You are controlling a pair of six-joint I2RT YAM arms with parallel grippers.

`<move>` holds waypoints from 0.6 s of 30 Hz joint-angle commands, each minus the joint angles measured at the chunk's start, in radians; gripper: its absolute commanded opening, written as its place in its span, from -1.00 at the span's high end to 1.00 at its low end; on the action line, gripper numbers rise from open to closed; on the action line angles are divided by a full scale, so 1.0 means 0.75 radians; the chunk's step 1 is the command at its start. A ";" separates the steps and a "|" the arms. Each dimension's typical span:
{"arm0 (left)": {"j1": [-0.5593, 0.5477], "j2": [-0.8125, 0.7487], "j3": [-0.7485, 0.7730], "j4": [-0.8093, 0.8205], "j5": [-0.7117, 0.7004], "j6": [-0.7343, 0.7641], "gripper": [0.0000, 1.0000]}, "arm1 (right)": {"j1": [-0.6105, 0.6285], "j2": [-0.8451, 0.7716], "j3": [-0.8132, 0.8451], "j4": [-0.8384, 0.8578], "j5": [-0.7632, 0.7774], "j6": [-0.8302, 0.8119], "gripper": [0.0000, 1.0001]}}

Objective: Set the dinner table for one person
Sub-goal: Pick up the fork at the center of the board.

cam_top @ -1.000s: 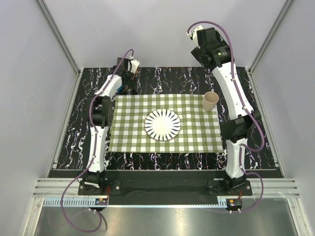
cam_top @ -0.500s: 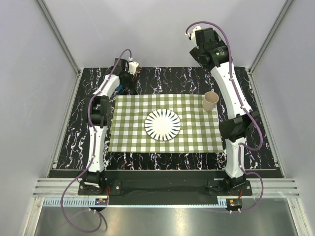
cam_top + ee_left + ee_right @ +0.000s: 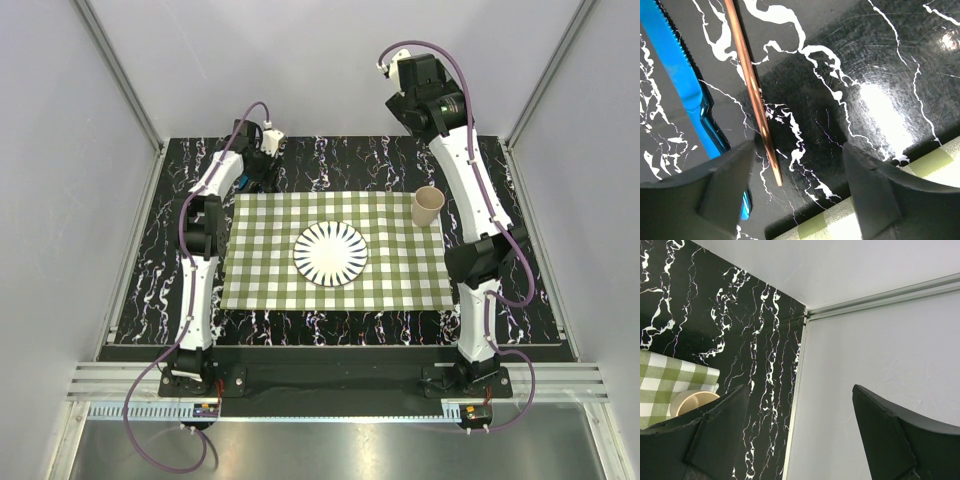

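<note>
The dinner table [image 3: 330, 160] spans the enclosure floor, with the checked cloth [image 3: 270, 280] centred on it. A striped plate [image 3: 330, 253] sits mid-cloth and a paper cup [image 3: 428, 206] stands at the cloth's far right corner. Near the table's far left corner, the left end effector [image 3: 797, 175] hangs low over a copper-coloured handle [image 3: 752, 90] and a blue knife [image 3: 685, 85]. Its jaws are apart but narrower than a second ago, with the handle between them, close to one finger. A cutlery grasp looks under way. Its wrist has shifted slightly since the earlier view. The right end effector [image 3: 797, 430], wide and empty, stays raised by the far right corner.
</note>
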 commanded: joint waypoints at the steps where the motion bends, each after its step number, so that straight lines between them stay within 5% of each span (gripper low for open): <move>1: 0.008 0.022 0.071 -0.038 0.033 -0.002 -0.38 | 0.020 0.014 0.060 0.030 0.024 -0.009 -0.81; 18: 0.014 0.057 0.120 -0.038 -0.094 -0.049 0.28 | 0.041 0.012 0.083 0.037 0.032 -0.015 -0.81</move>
